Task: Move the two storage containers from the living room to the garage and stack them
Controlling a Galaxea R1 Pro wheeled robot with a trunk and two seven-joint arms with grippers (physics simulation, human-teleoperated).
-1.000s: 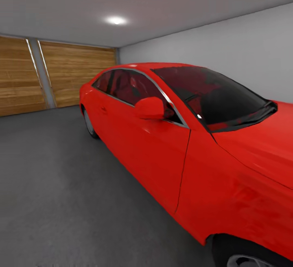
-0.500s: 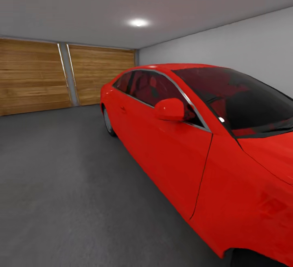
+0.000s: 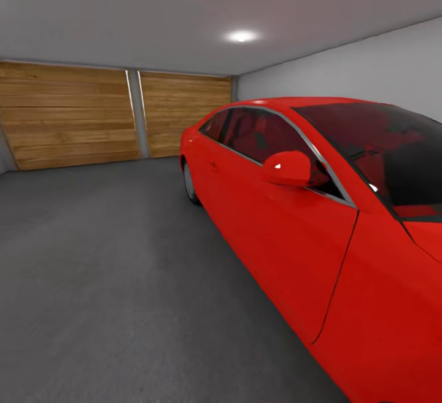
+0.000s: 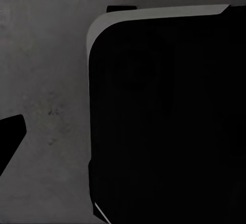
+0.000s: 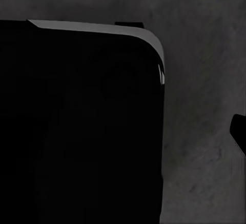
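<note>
Each wrist view shows a black robot part (image 4: 164,116) over grey concrete; whether either claw is spread cannot be told. In the head view the floor (image 3: 104,280) runs from 6 o'clock, a red car (image 3: 319,231) at 3 o'clock, wooden doors (image 3: 73,114) at 10 o'clock.

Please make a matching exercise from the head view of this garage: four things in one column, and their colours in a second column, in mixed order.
Things:
1. car
2. floor
3. garage doors
4. ceiling lamp

Colours:
a. brown wood
b. glowing white
c. red
d. dark grey

Pairs: 1-c, 2-d, 3-a, 4-b
</note>
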